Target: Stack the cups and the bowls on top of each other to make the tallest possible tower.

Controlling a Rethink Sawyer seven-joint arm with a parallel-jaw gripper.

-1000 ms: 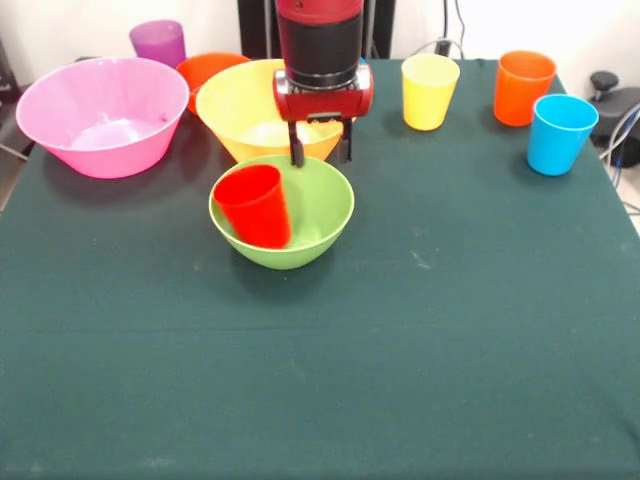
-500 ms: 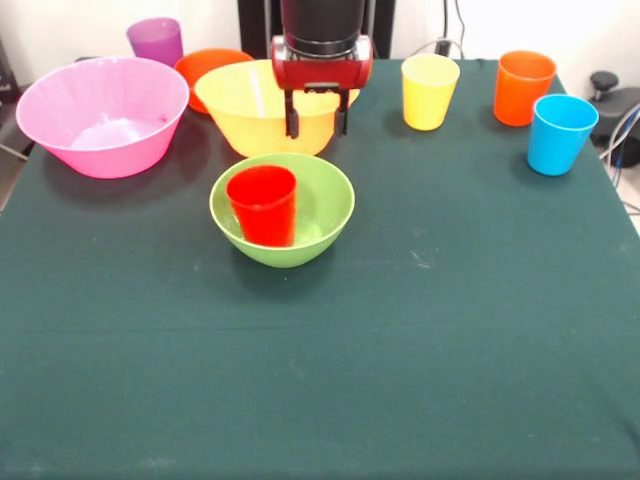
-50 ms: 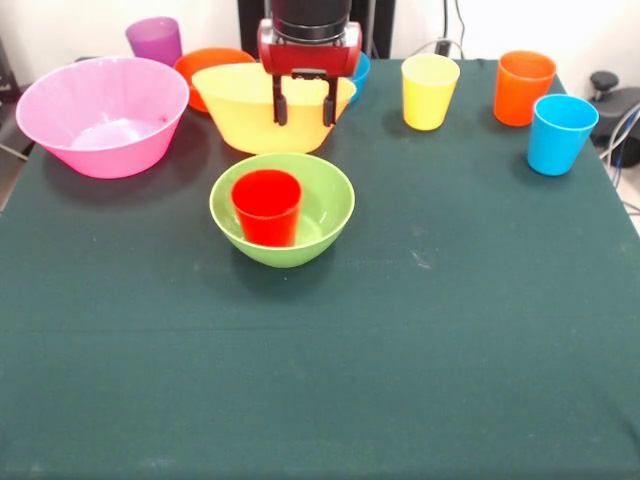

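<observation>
While the green bowl [image 3: 282,207] sits near the middle of the table with the red cup [image 3: 266,206] standing upright inside it, mouth up, the other bowls are all empty. The pink bowl [image 3: 103,114] is at the far left, the big yellow bowl [image 3: 262,106] lies just behind the green one, an orange bowl [image 3: 207,70] peeks out between the pink and yellow ones, and a sliver of a blue bowl [image 3: 360,70] shows behind the yellow bowl's right edge. The purple cup [image 3: 155,41] stands at the back left corner. To the right, the yellow cup [image 3: 429,91], orange cup [image 3: 523,87] and light blue cup [image 3: 560,133] stand apart from each other, all upright and empty.

Above the yellow bowl hangs the claw [image 3: 303,108], its two dark fingers spread apart and holding nothing. The green bowl with the red cup, the only stack so far, lies just in front of and below the claw, not touching it.

A dark green cloth [image 3: 400,350] covers the table, bare across its near half. Behind it are a pale wall, some cables and a dark object at the right edge.
</observation>
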